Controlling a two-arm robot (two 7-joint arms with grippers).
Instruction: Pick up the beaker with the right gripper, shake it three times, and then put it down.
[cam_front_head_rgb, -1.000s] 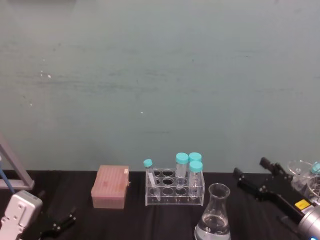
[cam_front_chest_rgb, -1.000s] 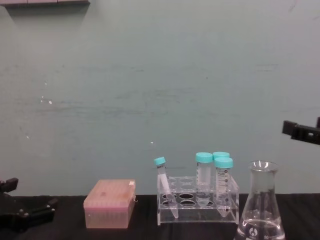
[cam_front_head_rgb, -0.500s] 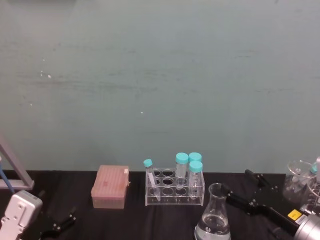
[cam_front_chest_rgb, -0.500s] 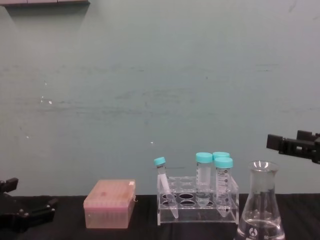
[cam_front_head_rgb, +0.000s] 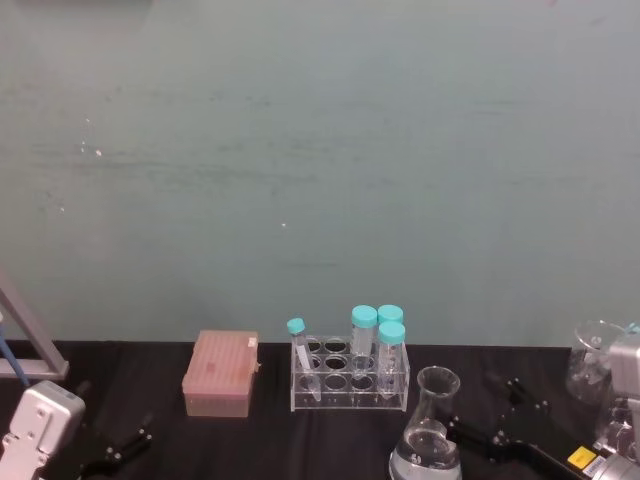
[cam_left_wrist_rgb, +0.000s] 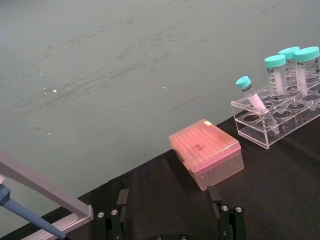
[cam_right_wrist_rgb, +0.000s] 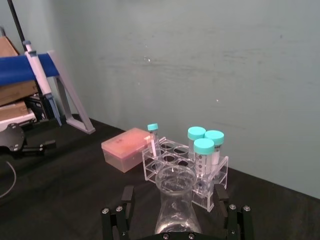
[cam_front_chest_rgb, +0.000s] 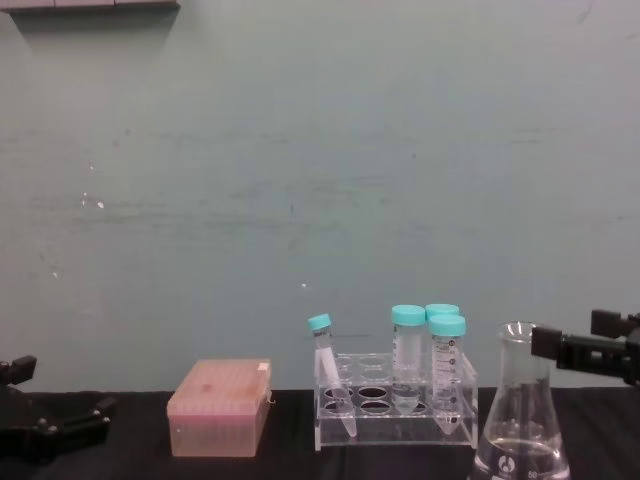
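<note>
right wrist view: my right pincer (cam_right_wrist_rgb: 174, 194), spread wide, one finger (cam_right_wrist_rgb: 126, 201) on each side of the neck of the conical flask (cam_right_wrist_rgb: 175, 220). a gap shows on both sides and nothing is gripped. chest view: the same pincer enters from the right edge at the height of the flask's neck.

- conical flask: clear glass, upright on the black table (cam_right_wrist_rgb: 65, 190) at the near right, just in front of the right end of the tube rack (cam_front_chest_rgb: 395, 405). contents: a shallow layer of clear liquid in the base.
- tube rack: clear plastic. contents: three teal-capped tubes (cam_front_chest_rgb: 408, 345) upright at its right end and one smaller teal-capped tube (cam_front_chest_rgb: 325, 355) leaning at its left end.
- pink tip box (cam_front_chest_rgb: 218, 405): lid shut, left of the rack and apart from it.
- glass beaker (cam_front_head_rgb: 597, 355): far right of the table. contents: cannot tell.
- my left pincer (cam_left_wrist_rgb: 169, 200): low at the near left of the table, fingers apart, holding nothing.
</note>
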